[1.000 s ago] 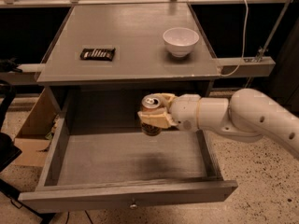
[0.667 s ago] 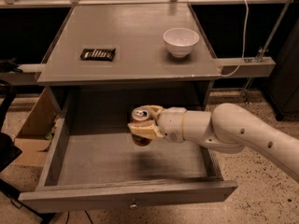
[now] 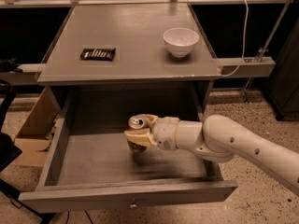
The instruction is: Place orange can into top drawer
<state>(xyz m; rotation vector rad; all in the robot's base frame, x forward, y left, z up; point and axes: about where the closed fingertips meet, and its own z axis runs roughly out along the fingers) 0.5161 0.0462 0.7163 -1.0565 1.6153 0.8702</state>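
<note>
The top drawer [image 3: 93, 160] of the grey table is pulled wide open, its front panel with a small round knob [image 3: 133, 203] at the bottom. My gripper [image 3: 141, 130] reaches in from the right and is opening around the orange can [image 3: 137, 135]. The can stands upright, its silver top showing, low inside the drawer near the middle of its floor. I cannot tell whether its base touches the floor.
On the table top [image 3: 131, 50] lie a dark candy bar [image 3: 97, 54] at the left and a white bowl [image 3: 181, 41] at the right. A cardboard box [image 3: 35, 129] stands on the floor left of the drawer. A white cable [image 3: 243, 36] hangs at the right.
My gripper has carried the can leftward and lower into the drawer, from near the drawer's back right toward the middle of its floor.
</note>
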